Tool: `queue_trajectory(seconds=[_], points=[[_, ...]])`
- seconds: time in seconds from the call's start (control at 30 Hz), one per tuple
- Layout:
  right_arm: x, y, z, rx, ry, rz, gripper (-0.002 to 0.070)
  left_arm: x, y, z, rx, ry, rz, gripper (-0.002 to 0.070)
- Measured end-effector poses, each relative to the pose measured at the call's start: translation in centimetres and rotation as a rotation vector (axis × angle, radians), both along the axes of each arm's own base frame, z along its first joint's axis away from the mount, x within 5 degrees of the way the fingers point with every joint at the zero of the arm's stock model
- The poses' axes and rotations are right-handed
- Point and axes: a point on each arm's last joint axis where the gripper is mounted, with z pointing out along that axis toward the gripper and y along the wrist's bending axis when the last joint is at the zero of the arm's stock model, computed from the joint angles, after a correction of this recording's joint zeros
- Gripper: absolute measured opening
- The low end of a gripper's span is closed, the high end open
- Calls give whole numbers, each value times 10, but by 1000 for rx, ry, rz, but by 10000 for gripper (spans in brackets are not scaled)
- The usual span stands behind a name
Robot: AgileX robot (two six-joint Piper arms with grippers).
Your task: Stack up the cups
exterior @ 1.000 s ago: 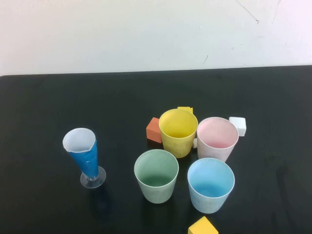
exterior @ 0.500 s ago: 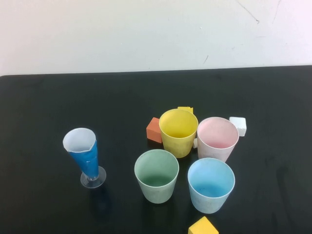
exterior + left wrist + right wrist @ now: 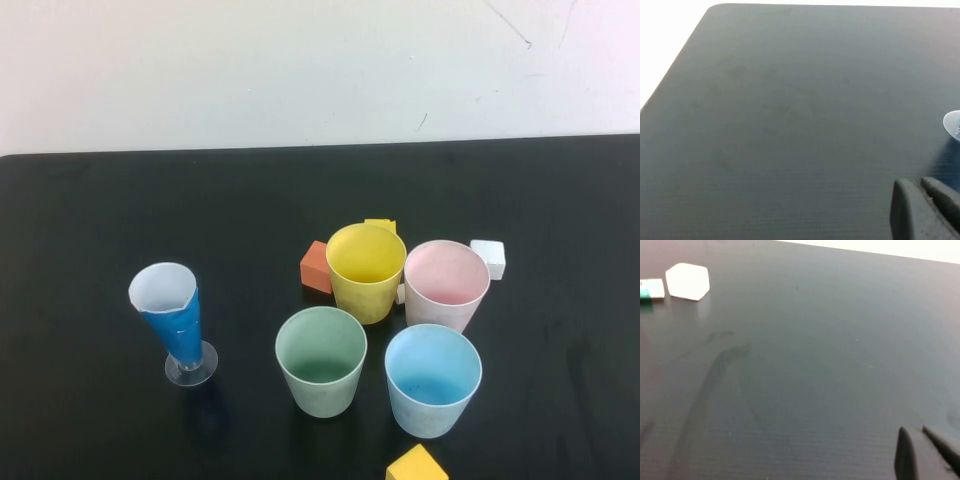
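Left gripper (image 3: 925,207): dark fingers close together over bare black table (image 3: 90,220), gripping nothing. Blue-and-white cone glass on clear foot (image 3: 172,320), far left. Cluster right of centre, all upright and unstacked: matte green plastic cup (image 3: 321,360) near-left, yellow cup (image 3: 366,271) far-left, pink cup (image 3: 445,283) far-right, light blue cup (image 3: 432,379) near-right. Right gripper (image 3: 920,452): fingers narrow, empty, over table.

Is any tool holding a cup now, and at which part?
Nothing is held. The left tool and right tool hang over bare table, away from the cups.

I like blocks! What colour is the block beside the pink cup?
White block, visible in the high view.
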Motion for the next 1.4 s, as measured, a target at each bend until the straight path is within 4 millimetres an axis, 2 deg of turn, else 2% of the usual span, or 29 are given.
queue_trajectory(seconds=[0.27,0.4,0.47,0.57,0.63,0.7,0.77,1.0,1.4], points=[[0,1,0,39,0,3,-3,0,0,0,0,0,0,-2],[0,7,0,220,1,12,-3,1,-1,3,-59,-33,8,-2],[0,13,1,439,7,7,-3,2,-3,8,-268,-92,29,-2],[-1,22,6,814,24,-4,-3,3,-1,23,-774,-236,92,-2],[-1,25,8,945,31,-2,-3,3,4,30,-1050,-315,140,-2],[-1,26,9,990,30,3,-3,2,9,33,-1175,-375,178,-2],[-1,26,10,963,20,15,-3,2,13,35,-1193,-423,207,-2],[0,26,10,797,-10,64,-3,1,18,37,-976,-470,236,-2],[-2,28,7,660,16,124,-3,0,21,38,-965,-505,262,-2]])
